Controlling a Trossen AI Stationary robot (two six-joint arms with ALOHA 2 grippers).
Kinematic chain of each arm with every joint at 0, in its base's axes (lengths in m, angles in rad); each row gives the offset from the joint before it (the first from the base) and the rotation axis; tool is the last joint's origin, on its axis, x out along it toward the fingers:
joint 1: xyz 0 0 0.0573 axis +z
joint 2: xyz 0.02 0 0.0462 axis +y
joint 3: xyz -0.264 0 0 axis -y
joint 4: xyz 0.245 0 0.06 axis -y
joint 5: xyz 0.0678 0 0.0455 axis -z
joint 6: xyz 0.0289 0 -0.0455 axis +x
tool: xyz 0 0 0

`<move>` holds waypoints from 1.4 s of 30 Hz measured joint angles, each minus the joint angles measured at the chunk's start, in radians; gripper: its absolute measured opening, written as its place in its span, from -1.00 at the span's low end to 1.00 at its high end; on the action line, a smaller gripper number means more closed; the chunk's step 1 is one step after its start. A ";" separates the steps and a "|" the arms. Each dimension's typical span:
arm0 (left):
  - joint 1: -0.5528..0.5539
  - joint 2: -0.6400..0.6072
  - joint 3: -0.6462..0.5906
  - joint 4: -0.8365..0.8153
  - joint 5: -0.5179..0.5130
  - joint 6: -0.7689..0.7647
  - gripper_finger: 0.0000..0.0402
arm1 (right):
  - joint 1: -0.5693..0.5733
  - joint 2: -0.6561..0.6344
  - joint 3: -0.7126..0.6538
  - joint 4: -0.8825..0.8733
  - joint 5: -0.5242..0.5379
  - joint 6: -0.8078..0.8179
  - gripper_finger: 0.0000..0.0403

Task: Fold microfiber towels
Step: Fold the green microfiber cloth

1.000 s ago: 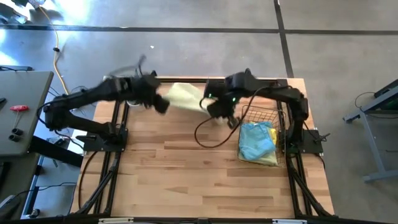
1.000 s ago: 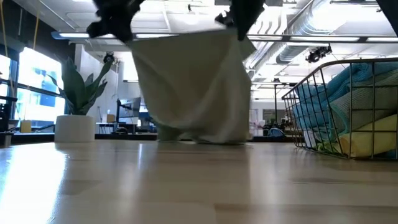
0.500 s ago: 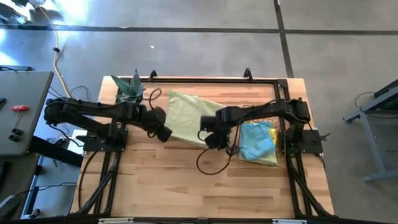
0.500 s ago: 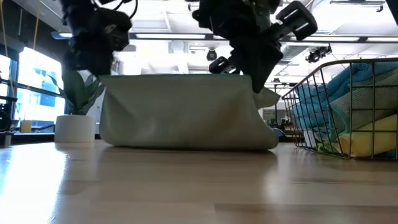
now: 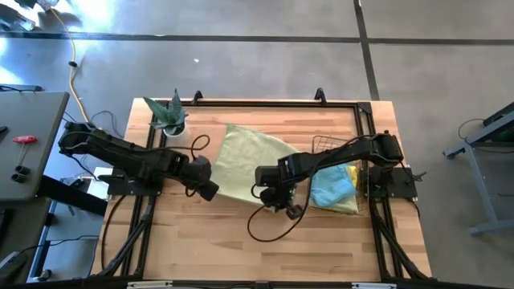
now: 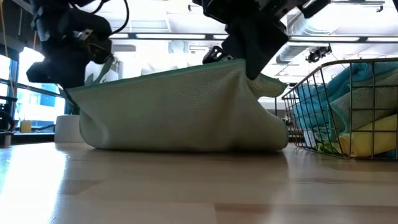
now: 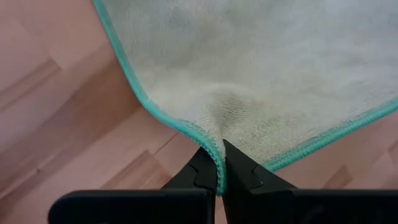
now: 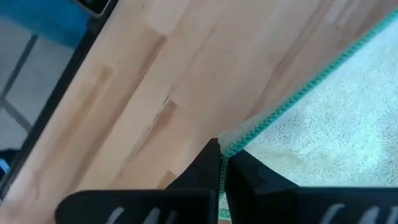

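A pale green microfiber towel (image 5: pixel 241 156) with a teal hem lies spread on the table's middle, its far part on the wood and its near edge held up between my two grippers. My left gripper (image 5: pixel 206 186) is shut on the towel's near left corner. My right gripper (image 5: pixel 271 193) is shut on its near right corner. In the low view the towel (image 6: pixel 180 115) hangs as a broad sheet from both grippers down to the table. A light blue towel (image 5: pixel 329 183) and a yellow one (image 5: pixel 350 205) lie in the copper wire basket (image 5: pixel 363 181) at the right. My left gripper pinches the towel's near left corner (image 7: pixel 219 163) at the teal hem between its two fingers, slanting down from the table's left. The corner is lifted; the cloth runs off it down to the table. My right gripper pinches the near right corner (image 8: pixel 229 147) at the teal hem between its two fingers, from above. That corner is lifted higher than the left one, and the edge between them is fairly taut.
A potted plant (image 5: pixel 169 116) stands at the far left corner. The wire basket with towels stands at the right, close to my right arm. A black cable (image 5: pixel 269 229) hangs in a loop above the wood near the right gripper. Bare wood lies toward the near edge.
Both grippers have gone toward the table's near edge and down, still shut on the towel's two corners. The towel, which hung bunched at the far edge, has been drawn out and laid across the table's middle, its far part down, its near edge still lifted.
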 joint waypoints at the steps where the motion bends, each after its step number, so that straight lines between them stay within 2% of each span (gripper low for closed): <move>1: -0.010 0.001 -0.004 0.001 0.000 -0.006 -1.00 | 0.002 0.000 0.000 0.008 0.001 0.024 -1.00; 10: -0.063 0.003 -0.010 0.041 -0.006 0.001 -0.95 | 0.025 0.034 0.000 0.038 -0.010 0.136 -0.95; 15: -0.085 0.004 -0.010 0.041 0.037 0.023 -0.78 | 0.037 0.049 0.000 0.071 -0.025 0.214 -0.66; 19: -0.101 0.004 -0.010 0.039 0.113 0.074 -0.58 | 0.038 0.053 0.000 0.094 -0.028 0.239 -0.39; 23: -0.107 0.004 -0.010 0.004 0.188 0.175 -0.39 | 0.036 0.054 0.001 0.053 -0.022 0.271 -0.27; 27: -0.107 0.004 -0.010 -0.009 0.203 0.377 -0.29 | 0.041 0.044 0.001 -0.030 0.014 0.332 -0.26; 33: -0.158 0.004 -0.010 -0.003 0.195 0.927 -0.27 | 0.098 0.043 -0.002 -0.033 0.181 0.548 -0.26; 35: -0.172 0.004 -0.010 0.002 0.191 1.054 -0.27 | 0.108 0.044 -0.023 -0.022 0.218 0.641 -0.26; 38: -0.183 0.004 -0.010 0.004 0.162 1.157 -0.27 | 0.128 0.046 -0.077 0.034 0.261 0.744 -0.26; 42: -0.193 0.004 -0.010 0.038 0.108 1.205 -0.27 | 0.216 0.047 -0.134 0.082 0.311 0.761 -0.26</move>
